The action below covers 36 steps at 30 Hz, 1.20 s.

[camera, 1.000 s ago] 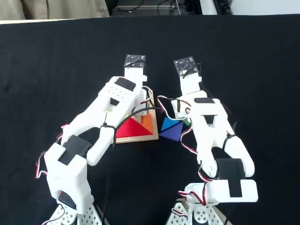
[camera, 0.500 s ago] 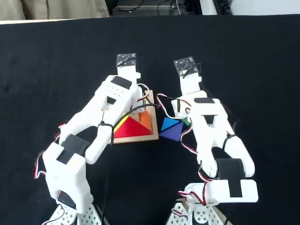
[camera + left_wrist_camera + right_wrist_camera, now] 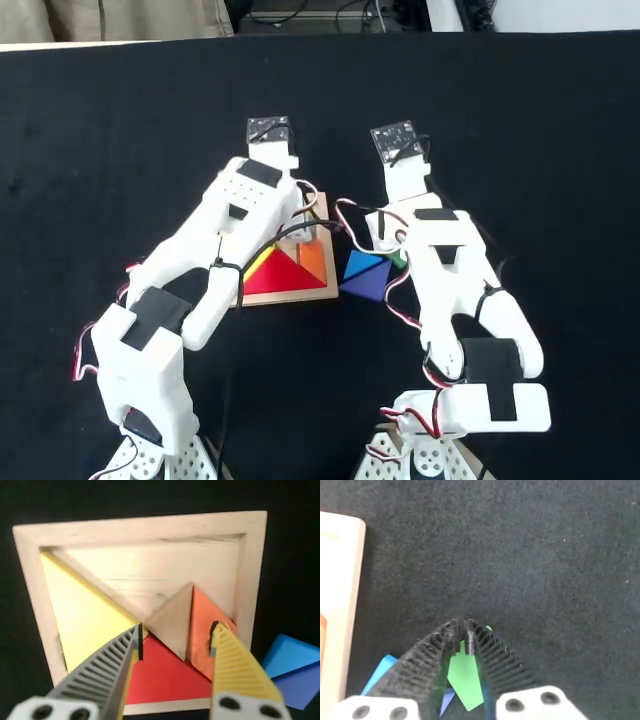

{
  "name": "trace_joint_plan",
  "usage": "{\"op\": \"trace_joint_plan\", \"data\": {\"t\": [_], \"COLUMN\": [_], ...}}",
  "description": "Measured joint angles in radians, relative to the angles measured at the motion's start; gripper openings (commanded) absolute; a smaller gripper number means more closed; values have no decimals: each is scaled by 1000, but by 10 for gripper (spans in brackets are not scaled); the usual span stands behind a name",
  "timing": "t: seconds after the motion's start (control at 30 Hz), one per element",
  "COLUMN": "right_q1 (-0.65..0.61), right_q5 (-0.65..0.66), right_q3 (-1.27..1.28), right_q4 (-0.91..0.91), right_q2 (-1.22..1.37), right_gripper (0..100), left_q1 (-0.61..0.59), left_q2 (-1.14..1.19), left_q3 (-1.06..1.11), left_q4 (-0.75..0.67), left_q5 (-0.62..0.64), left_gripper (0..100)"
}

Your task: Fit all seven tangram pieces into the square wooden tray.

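- Surface point(image 3: 560, 150): black matte cloth, faintly fuzzy, lying flat under both arms.
- Square wooden tray point(image 3: 145, 527): pale raw wood with a raised rim, sitting left of centre. Its far half is showing bare floor, which I'm judging to be the room left for more pieces.
- Yellow triangle point(image 3: 82, 615) and red triangle point(image 3: 165, 672): smooth painted flats, lying in the tray's left and near parts. The smaller orange parallelogram point(image 3: 205, 625) is lying by the right wall.
- Left pincer point(image 3: 175, 635): hovering over the tray's middle, spread wide and carrying nothing.
- Blue pieces point(image 3: 365, 275): two shades, resting on the cloth just beside the tray's right rim.
- Green piece point(image 3: 465, 680): a thin flat plate, lying on the cloth beneath the shut, empty right pincer point(image 3: 462, 629).
- The tray is lying left of the right pincer, with the blue pieces between them, so the carry will likely be heading left and slightly far.
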Motion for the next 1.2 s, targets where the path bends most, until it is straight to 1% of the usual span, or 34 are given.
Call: {"op": "trace_joint_plan", "data": {"t": [0.27,0.4,0.53,0.6,0.7,0.73,0.83,0.93,1.1,1.2], "right_q1": [0,0,0,0,0,0,0,0,0,0], "right_q5": [0,0,0,0,0,0,0,0,0,0], "right_q3": [0,0,0,0,0,0,0,0,0,0], "right_q4": [0,0,0,0,0,0,0,0,0,0], "right_q2": [0,0,0,0,0,0,0,0,0,0], "right_gripper": [32,32,32,32,32,32,32,32,32,32], "left_q1": [-2,-44,-78,-75,-74,-77,-106,-121,-115,-77], "left_q2": [0,5,9,11,11,11,11,11,11,11], "left_q3": [-81,-130,-133,-132,-103,-97,-94,-74,-46,-43], "left_q4": [25,25,25,9,-55,-72,-92,-83,-80,-87], "left_q5": [11,-43,-68,-72,-77,-77,-80,-115,-123,-124], "left_gripper": [230,230,230,195,82,64,63,63,63,60]}}
